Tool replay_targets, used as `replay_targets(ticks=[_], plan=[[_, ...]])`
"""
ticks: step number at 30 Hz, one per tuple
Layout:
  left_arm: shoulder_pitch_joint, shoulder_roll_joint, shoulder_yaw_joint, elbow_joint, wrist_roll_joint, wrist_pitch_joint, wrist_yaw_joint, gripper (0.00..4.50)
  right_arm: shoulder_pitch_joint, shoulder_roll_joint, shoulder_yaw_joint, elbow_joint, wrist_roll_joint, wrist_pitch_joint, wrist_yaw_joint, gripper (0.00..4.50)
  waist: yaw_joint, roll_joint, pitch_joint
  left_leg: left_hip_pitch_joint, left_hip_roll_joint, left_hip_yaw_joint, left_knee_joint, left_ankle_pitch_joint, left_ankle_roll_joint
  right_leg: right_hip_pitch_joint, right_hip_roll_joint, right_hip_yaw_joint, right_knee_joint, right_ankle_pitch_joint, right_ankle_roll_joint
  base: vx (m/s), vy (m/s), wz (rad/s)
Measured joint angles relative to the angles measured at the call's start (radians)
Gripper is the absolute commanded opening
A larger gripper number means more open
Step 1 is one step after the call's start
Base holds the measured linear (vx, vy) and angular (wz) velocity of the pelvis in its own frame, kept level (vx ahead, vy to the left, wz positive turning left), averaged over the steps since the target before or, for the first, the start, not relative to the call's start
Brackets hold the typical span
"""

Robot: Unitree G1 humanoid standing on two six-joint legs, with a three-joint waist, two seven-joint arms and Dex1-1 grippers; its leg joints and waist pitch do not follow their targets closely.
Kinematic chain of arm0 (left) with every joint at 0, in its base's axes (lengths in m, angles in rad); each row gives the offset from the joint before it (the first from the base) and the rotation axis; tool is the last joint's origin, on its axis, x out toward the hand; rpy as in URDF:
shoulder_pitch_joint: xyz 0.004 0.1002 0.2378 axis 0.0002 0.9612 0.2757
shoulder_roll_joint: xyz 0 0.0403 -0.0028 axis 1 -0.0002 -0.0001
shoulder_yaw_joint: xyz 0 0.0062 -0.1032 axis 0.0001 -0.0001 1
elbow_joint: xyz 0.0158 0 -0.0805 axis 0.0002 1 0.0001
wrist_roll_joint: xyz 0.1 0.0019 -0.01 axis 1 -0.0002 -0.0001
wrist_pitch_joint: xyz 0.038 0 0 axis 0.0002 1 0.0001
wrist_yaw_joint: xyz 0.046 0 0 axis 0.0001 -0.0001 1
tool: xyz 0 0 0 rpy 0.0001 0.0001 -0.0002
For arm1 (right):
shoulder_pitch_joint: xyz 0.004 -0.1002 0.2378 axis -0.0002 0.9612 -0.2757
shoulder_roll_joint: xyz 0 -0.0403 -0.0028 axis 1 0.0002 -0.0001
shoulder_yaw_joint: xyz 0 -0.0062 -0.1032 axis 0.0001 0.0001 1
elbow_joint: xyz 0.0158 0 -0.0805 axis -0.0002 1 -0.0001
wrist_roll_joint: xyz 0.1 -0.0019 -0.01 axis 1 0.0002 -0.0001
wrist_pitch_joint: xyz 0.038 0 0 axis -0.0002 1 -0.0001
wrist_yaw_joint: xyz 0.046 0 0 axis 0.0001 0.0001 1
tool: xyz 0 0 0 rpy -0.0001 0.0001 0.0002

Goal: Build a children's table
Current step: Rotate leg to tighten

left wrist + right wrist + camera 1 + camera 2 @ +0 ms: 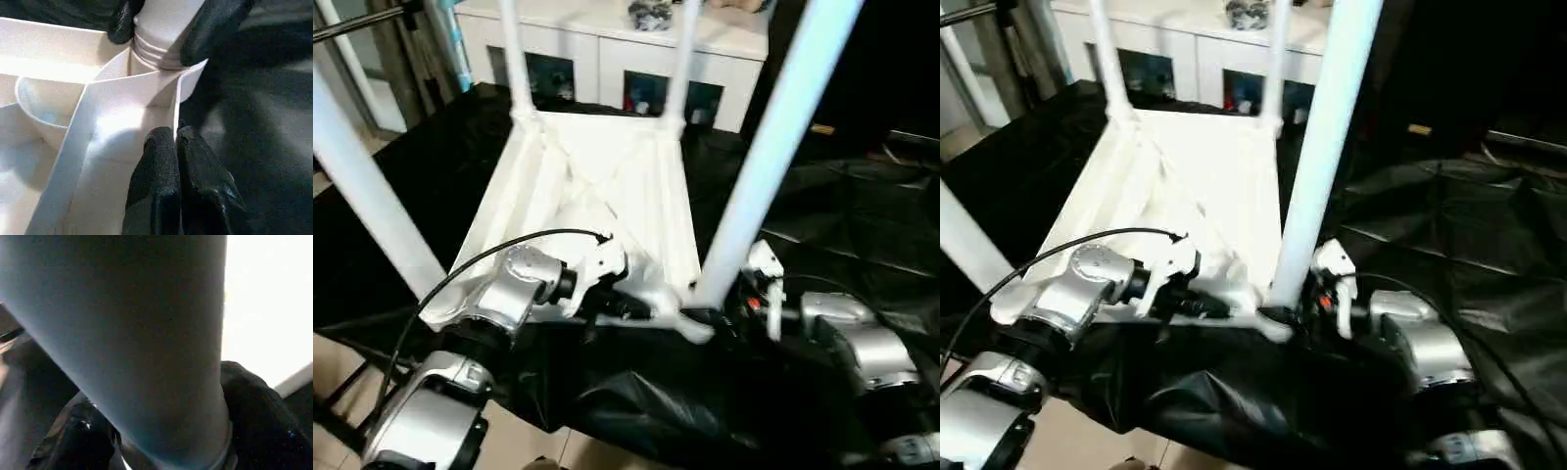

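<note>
The children's table top (597, 166) lies upside down on black sheeting, ribbed underside up. Two legs (514, 59) stand in its far corner sockets and a third (362, 186) rises at the near left. The near right leg (773, 147) stands in its corner socket, ridged end (156, 51) at the socket's mouth. My right gripper (710, 313) is shut around this leg's base, with one black finger (215, 24) on each side. My left gripper (175, 132) is shut on the top's thin rim wall (177, 105), just beside that corner.
Black sheeting (842, 215) covers the work surface and hangs over its near edge. A white cabinet with glass doors (607, 49) stands behind the table top. A black cable (489, 257) arcs over my left forearm.
</note>
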State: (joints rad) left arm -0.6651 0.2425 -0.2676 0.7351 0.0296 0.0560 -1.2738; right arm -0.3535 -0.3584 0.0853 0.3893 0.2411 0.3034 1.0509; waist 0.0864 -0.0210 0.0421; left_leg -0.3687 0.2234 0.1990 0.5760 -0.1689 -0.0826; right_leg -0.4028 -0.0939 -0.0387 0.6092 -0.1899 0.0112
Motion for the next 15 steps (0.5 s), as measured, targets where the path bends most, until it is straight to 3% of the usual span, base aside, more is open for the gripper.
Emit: replay_targets(ticks=[5,12,13,15], plan=[[-0.026,-0.067,0.027,0.048,0.036,0.007,0.207,0.0,-0.077,0.124,-0.073,0.133,-0.033,-0.052,-0.312,2.65,-0.035,0.0,0.0,0.002,0.0,-0.003,0.0,0.0,-0.001,-0.001,0.0,0.0,0.0,-0.001,0.002,0.0,0.0,0.0],[-0.046,-0.125,0.046,0.081,0.047,0.016,0.344,0.0,-0.125,0.214,-0.133,0.185,-0.047,-0.062,-0.536,2.65,-0.045,0.002,0.0,0.001,-0.001,-0.003,-0.001,0.0,-0.001,-0.001,0.001,0.0,0.0,0.0,0.002,0.0,0.0,0.0],[-0.046,-0.126,0.047,0.08,0.047,0.017,0.345,0.0,-0.125,0.218,-0.135,0.189,-0.05,-0.07,-0.538,3.21,-0.045,0.002,0.0,0.001,-0.001,-0.003,-0.001,0.0,-0.001,-0.001,0.001,0.0,0.0,0.003,-0.002,0.0,0.0,0.0],[-0.046,-0.13,0.048,0.08,0.047,0.017,0.35,0.0,-0.128,0.225,-0.136,0.201,-0.058,-0.087,-0.544,3.21,-0.046,0.003,-0.001,0.001,-0.001,-0.002,-0.001,0.0,-0.001,-0.001,0.001,0.0,0.0,0.003,-0.002,0.0,0.0,0.0]])
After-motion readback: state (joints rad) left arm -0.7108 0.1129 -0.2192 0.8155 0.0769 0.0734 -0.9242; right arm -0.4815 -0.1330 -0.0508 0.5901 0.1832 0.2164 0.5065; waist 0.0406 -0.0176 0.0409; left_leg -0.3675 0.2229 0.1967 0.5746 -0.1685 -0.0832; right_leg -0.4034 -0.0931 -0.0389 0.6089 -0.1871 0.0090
